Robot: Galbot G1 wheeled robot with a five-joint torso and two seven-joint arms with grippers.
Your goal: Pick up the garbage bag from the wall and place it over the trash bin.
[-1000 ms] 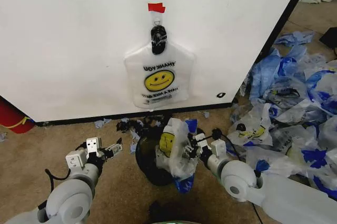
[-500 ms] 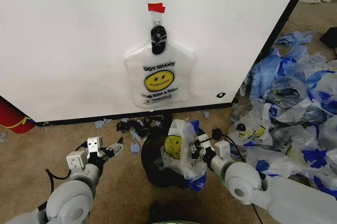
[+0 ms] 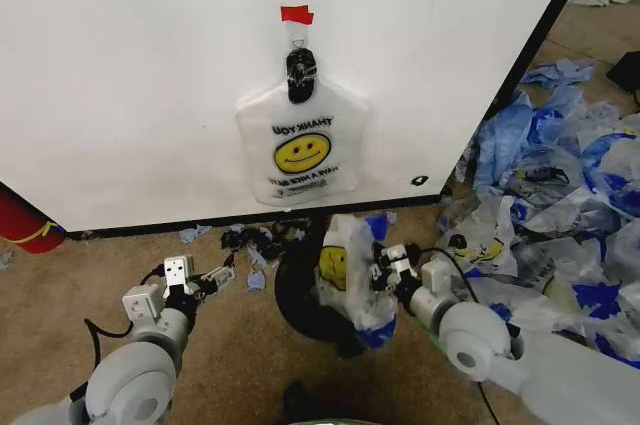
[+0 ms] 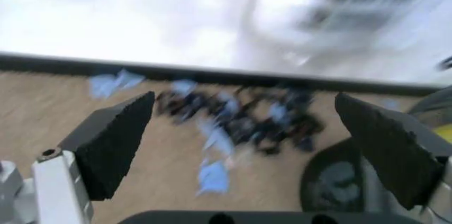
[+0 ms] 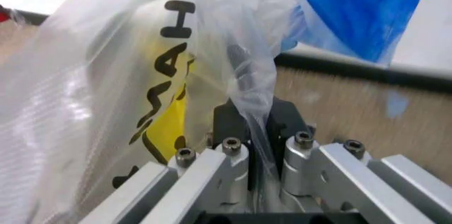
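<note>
My right gripper (image 3: 383,267) pinches a garbage bag (image 3: 350,270) just over the trash bin (image 3: 308,295).
To cover the bin well, I should spread the bag's mouth past the rim on my gripper's far side. My left gripper (image 3: 208,281) waits wide apart, beside the bin. I cannot see anything inside the bin.

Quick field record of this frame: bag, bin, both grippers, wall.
garbage bag: pinched in right gripper, hanging against the trash bin's right side
trash bin: black, on carpet below the wall
right gripper: shut on bag plastic
left gripper: open, empty, left of bin
wall bag: another smiley bag on a hook
</note>
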